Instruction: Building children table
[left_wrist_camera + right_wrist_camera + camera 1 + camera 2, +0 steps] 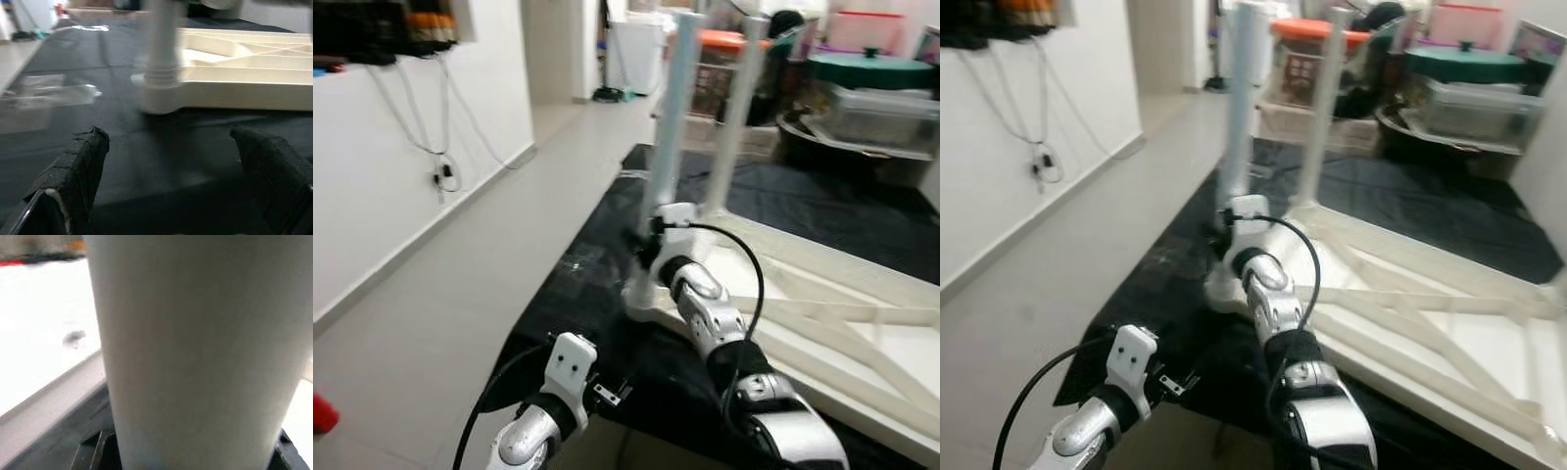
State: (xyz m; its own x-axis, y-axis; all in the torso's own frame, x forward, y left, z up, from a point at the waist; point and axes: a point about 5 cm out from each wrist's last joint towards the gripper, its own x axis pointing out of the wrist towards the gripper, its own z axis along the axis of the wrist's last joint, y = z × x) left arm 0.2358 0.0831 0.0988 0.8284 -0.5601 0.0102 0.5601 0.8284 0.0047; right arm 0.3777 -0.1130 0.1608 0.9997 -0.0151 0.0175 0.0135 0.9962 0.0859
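Observation:
The white children table (862, 333) lies upside down on a black mat (578, 284). Two white legs stand up from it: a near leg (671, 108) at its left corner and a second leg (734, 117) just behind. My right gripper (656, 240) is low on the near leg (195, 333), shut around it just above the corner socket. My left gripper (168, 137) hovers low over the mat, open, its fingers (83, 161) spread wide and pointing at the base of that leg (159, 73). It holds nothing.
A white wall with hanging cables (440, 166) runs along the left, with a strip of light floor between it and the mat. Plastic storage boxes and tubs (871, 108) crowd the back right. A small red object (321, 411) lies on the floor at far left.

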